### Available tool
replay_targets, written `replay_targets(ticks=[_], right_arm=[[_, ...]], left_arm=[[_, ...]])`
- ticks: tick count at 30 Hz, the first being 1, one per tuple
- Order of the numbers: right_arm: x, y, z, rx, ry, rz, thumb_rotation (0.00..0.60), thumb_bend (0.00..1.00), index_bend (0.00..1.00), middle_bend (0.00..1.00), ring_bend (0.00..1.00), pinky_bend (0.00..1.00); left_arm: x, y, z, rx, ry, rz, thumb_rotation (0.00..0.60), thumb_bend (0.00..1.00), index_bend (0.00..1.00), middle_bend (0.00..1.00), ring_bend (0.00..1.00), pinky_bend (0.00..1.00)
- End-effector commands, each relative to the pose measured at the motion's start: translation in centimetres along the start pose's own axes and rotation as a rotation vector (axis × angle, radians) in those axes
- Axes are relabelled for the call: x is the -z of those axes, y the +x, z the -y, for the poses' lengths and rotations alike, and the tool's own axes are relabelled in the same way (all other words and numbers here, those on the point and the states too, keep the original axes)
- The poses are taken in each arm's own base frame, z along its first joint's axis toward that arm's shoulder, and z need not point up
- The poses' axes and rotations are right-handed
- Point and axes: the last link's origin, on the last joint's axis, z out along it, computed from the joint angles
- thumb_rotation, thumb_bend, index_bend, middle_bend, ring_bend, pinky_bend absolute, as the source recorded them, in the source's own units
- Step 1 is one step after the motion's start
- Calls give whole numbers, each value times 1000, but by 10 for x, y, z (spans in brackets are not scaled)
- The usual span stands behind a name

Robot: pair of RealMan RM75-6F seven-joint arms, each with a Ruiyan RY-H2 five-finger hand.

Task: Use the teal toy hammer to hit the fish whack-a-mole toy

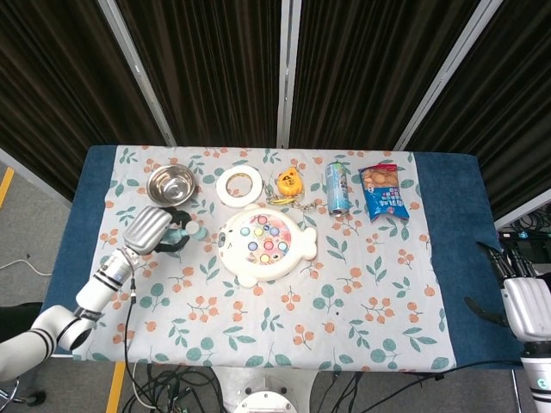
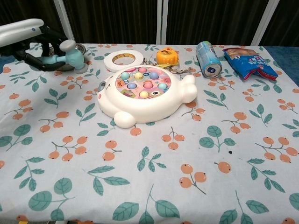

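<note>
The white fish whack-a-mole toy with coloured pegs lies in the middle of the cloth. My left hand grips the teal toy hammer by its handle, raised off the table to the left of the fish, the head pointing toward the toy. My right hand hangs beyond the table's right edge, fingers apart and holding nothing; the chest view does not show it.
A steel bowl, a tape roll, a yellow toy, a can and a blue snack bag line the far side of the floral tablecloth.
</note>
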Motion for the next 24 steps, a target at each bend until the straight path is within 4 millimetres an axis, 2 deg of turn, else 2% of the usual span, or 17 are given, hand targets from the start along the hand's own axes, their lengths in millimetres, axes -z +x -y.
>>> replay_targets(ticks=[1, 7, 24], right_arm=[[1, 0, 0, 0, -2, -1, 600, 70, 109, 193, 33, 104], [3, 1, -1, 4, -11, -2, 600, 70, 109, 194, 33, 104], [2, 0, 2, 10, -14, 6, 600, 70, 109, 195, 33, 104]], left_arm=[[-10, -2, -9, -7, -59, -3, 600, 483, 616, 625, 501, 693], [-30, -3, -23, -18, -147, 1, 600, 483, 627, 637, 535, 768], [-81, -10, -45, -63, -185, 103, 600, 484, 629, 648, 565, 804]])
